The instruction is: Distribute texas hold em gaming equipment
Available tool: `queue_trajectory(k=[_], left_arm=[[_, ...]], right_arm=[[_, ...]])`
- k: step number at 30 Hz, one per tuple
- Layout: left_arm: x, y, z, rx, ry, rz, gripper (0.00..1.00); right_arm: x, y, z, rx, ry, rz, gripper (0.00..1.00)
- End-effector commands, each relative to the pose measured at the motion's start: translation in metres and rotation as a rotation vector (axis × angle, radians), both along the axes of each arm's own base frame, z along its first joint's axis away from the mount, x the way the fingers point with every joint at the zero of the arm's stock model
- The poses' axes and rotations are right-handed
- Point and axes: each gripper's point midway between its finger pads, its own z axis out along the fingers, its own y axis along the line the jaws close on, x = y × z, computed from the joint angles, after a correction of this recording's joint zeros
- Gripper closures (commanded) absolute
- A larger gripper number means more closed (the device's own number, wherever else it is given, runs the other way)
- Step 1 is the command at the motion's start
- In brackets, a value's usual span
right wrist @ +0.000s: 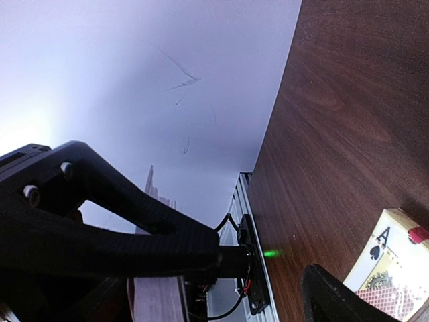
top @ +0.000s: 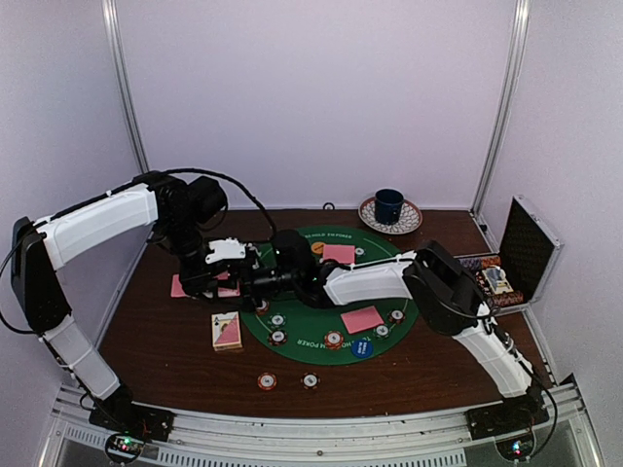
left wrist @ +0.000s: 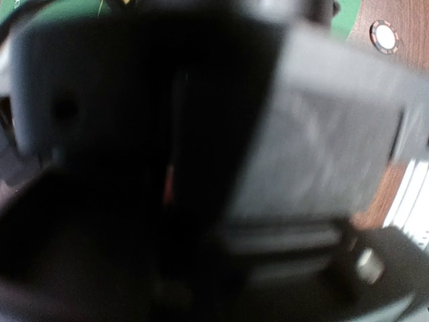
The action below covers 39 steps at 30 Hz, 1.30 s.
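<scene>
On the green felt mat [top: 302, 326] lie two pink-backed cards [top: 339, 253] [top: 362, 319], several striped chips [top: 333, 340], a blue button [top: 362, 347] and an orange button [top: 317, 247]. Two more chips [top: 267, 381] sit on the wood in front. A boxed deck [top: 227, 331] [right wrist: 389, 268] lies left of the mat. My left gripper [top: 216, 277] hovers over a pink card [top: 179, 286] at the mat's left edge; its wrist view is blocked by a dark blurred body, with one chip [left wrist: 385, 36] showing. My right gripper [top: 255, 284] [right wrist: 268, 268] reaches across the mat beside it, jaws apart, nothing between them.
A blue mug [top: 389, 205] on a patterned saucer stands at the back of the table. An open silver-edged black case [top: 521, 258] holding chips sits at the right edge. Only the right forearm crosses the mat; the grippers are close together.
</scene>
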Motion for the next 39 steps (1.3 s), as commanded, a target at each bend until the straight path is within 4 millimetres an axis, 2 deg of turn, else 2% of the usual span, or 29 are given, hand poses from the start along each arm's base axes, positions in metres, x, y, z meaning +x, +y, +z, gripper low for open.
queue_trajectory(k=[1,5,14,18,20,22,27,34,39], left_arm=[[0.005,-0.003,0.012,-0.022,-0.044,-0.004,1.00],[0.005,-0.002,0.012,-0.021,-0.045,-0.004,1.00],[0.005,-0.001,0.012,-0.019,-0.049,-0.004,1.00],[0.005,0.000,0.011,-0.011,-0.050,-0.005,1.00],[0.005,0.000,0.010,-0.010,-0.047,-0.005,1.00],[0.004,0.000,0.009,-0.008,-0.045,-0.007,1.00],[0.004,0.001,0.006,-0.001,-0.038,-0.008,1.00],[0.004,0.001,0.006,0.000,-0.037,-0.008,1.00],[0.004,0.002,0.006,0.005,-0.042,-0.008,1.00]], right_arm=[[0.004,-0.019,-0.035,-0.107,0.032,-0.033,0.15],[0.006,-0.029,-0.034,-0.108,0.027,-0.046,0.17],[0.001,-0.035,-0.024,-0.112,0.007,-0.029,0.22],[0.002,-0.038,-0.013,-0.067,0.026,-0.033,0.28],[0.003,-0.039,0.001,-0.012,0.034,-0.034,0.31],[0.002,-0.039,0.013,0.023,0.039,-0.031,0.30],[0.003,-0.042,0.039,0.092,0.019,-0.046,0.20],[0.005,-0.031,0.053,0.196,0.064,-0.049,0.17],[-0.001,-0.023,0.053,0.203,0.069,-0.020,0.20]])
